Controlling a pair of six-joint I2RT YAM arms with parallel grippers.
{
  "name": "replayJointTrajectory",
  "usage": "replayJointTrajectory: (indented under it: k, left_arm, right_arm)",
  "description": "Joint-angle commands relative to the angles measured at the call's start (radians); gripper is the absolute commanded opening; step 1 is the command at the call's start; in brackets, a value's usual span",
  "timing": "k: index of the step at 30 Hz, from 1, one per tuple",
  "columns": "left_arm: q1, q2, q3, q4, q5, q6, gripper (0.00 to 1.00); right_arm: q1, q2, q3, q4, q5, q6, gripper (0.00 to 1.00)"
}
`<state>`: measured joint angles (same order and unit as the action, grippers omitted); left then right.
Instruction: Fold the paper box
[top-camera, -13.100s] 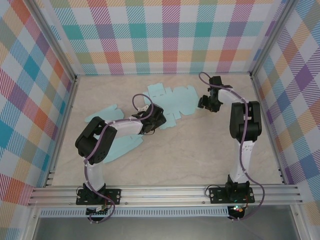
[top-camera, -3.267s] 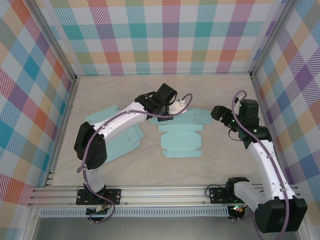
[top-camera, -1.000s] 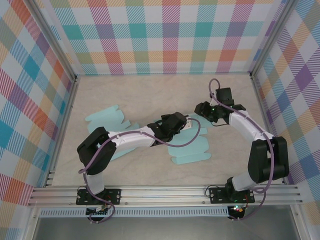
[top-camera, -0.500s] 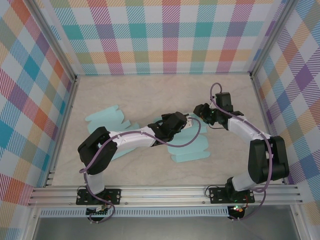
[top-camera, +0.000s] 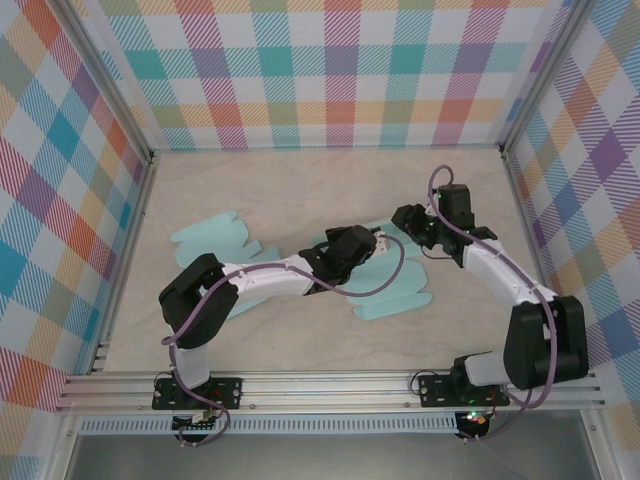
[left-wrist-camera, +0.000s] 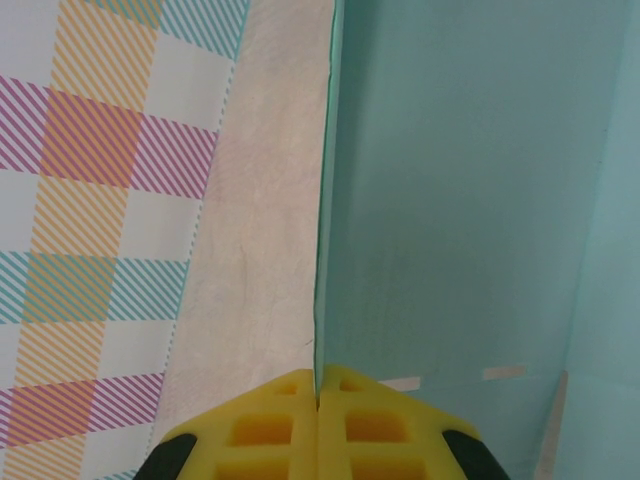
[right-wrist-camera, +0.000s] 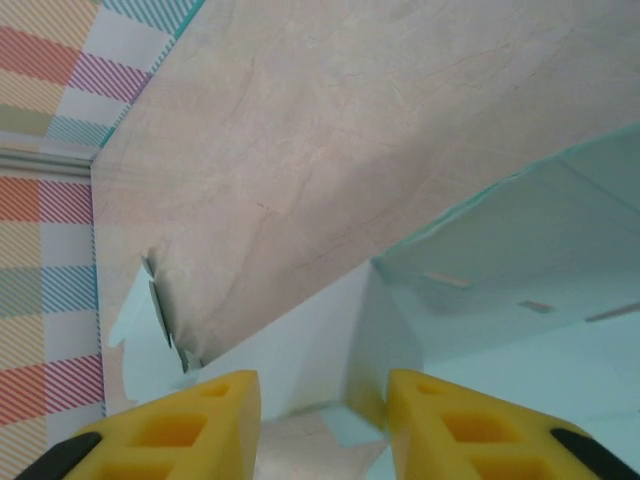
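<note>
Paper box (top-camera: 400, 292), teal creased card, left hand (left-wrist-camera: 318, 378) pinching its thin edge, right hand (right-wrist-camera: 320, 382) parted

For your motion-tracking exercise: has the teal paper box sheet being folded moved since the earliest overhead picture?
Yes. The paper box now lies farther from the back wall and nearer the front rail, shifted a little to the right.

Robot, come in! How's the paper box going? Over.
Left gripper shut on paper box edge. Right gripper open beside it. Spare sheets lie off left.
</note>
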<state>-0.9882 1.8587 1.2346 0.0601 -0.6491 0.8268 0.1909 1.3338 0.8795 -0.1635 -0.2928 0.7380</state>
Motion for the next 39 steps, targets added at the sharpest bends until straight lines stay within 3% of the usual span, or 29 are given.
replayJointTrajectory:
  k: [1,7,12,17,25,34,39]
  left_arm:
    - [-0.007,0.01,0.007,0.048,-0.023,0.0,0.0]
    - [0.005,-0.006,-0.01,0.055,0.006,-0.006,0.0]
    - [0.006,0.009,-0.011,0.05,0.018,-0.008,0.0]
    - [0.006,0.02,-0.004,0.043,0.02,-0.008,0.0]
    - [0.009,0.01,-0.011,0.035,0.028,-0.002,0.0]
    - [0.011,0.011,-0.009,0.033,0.021,-0.005,0.0]
    - [0.01,0.017,0.0,0.024,0.02,-0.009,0.0]
  right_arm:
    - [-0.008,-0.106,-0.028,-0.099,0.052,-0.072,0.41]
    - [-0.051,-0.245,-0.115,-0.197,0.119,-0.123,0.41]
    - [-0.092,-0.262,-0.2,-0.179,0.118,-0.136,0.41]
    - [-0.127,-0.183,-0.241,-0.091,0.098,-0.156,0.42]
    - [-0.131,-0.013,-0.221,0.034,0.111,-0.202,0.56]
    - [-0.131,0.158,-0.171,0.119,0.089,-0.215,0.56]
    - [-0.128,0.183,-0.176,0.169,0.041,-0.228,0.51]
